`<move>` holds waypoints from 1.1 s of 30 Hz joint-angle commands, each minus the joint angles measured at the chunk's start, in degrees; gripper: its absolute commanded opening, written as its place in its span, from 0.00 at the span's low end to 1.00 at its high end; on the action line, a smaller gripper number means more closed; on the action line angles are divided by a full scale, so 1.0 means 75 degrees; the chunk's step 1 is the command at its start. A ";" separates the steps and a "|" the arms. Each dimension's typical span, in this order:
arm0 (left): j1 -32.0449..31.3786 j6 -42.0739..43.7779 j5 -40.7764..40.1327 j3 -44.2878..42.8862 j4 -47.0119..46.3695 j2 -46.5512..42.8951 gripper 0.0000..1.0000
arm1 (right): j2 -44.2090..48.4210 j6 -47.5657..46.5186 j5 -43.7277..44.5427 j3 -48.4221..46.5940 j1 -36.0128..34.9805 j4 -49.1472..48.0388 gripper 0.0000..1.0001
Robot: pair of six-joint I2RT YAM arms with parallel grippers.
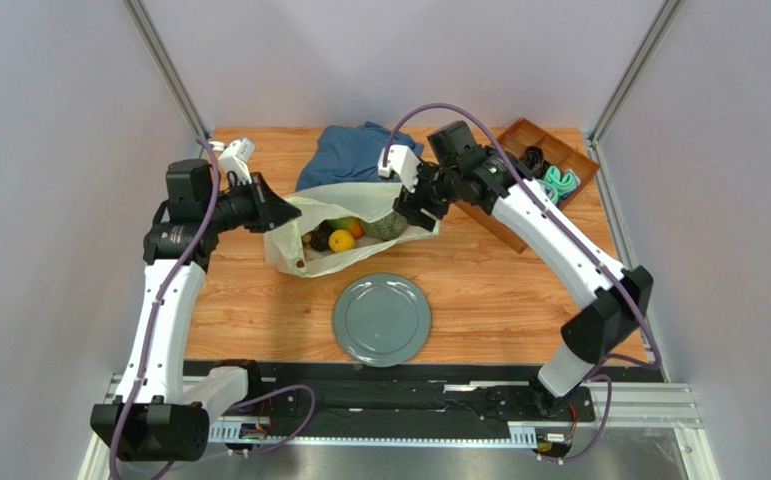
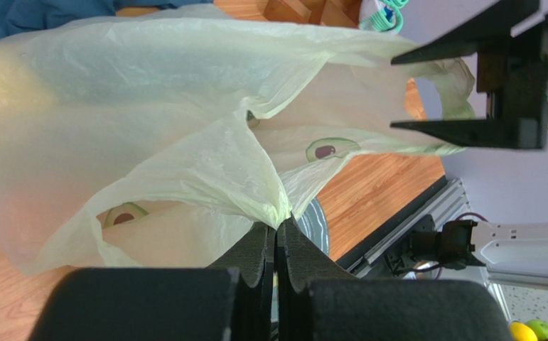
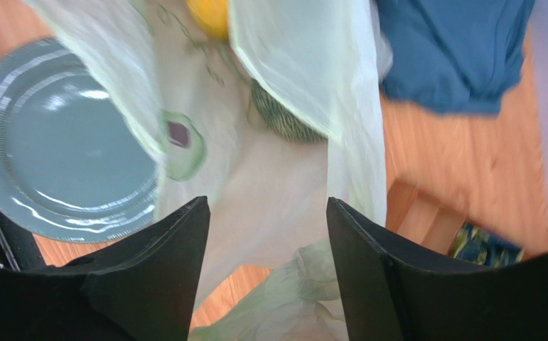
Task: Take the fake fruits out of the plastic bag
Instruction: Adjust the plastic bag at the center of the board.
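Two grippers meet at the plastic bag (image 1: 289, 247), one on each side of its mouth. The left gripper (image 2: 278, 231) has its fingers pressed together, pinching a gathered fold of the bag's thin film at the tips and lifting that edge off the table (image 1: 489, 290). The right gripper (image 3: 266, 213) stands with its fingers spread apart. Bag film lies in the gap between them, and it cannot be told whether either finger touches it.

The fake fruits (image 1: 344, 235) sit inside the bag, between the two grippers. The netted green melon (image 1: 386, 226) lies just ahead of the right gripper's tips, partly under the film. A yellow-orange fruit (image 1: 341, 240) lies farther toward the left gripper, with a dark piece beside it.

A grey plate (image 1: 382, 318) rests on the table on the near side of both grippers, apart from the bag. A blue cloth (image 1: 354, 150) lies beyond the bag on the far side, and a wooden tray (image 1: 519, 130) stands outward of the right gripper.
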State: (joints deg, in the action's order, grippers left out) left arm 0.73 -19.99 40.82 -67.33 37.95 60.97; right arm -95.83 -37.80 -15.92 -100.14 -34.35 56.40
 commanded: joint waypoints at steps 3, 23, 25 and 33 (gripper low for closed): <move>-0.0016 -0.0323 -0.0099 -0.0175 -0.0244 0.0003 0.00 | 0.0005 -0.0316 -0.0853 0.0578 -0.0576 -0.0981 0.63; -0.0027 -0.0734 0.0347 0.0083 -0.0725 0.0226 0.00 | -0.1132 -0.4673 -0.0760 0.0098 -0.1866 0.0096 0.41; -0.0027 -0.0687 0.0358 0.0118 -0.0678 0.0215 0.00 | -0.1331 -0.5105 -0.0526 0.0098 -0.1912 0.0307 0.41; -0.0027 -0.0546 0.0323 0.0399 -0.0759 0.0273 0.00 | -0.1742 -0.5742 0.0737 0.0705 -0.1901 -0.0146 0.43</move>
State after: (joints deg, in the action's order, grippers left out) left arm 0.67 -24.53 42.57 -65.30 34.30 62.92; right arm -108.38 -76.27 -16.38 -96.86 -48.80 57.49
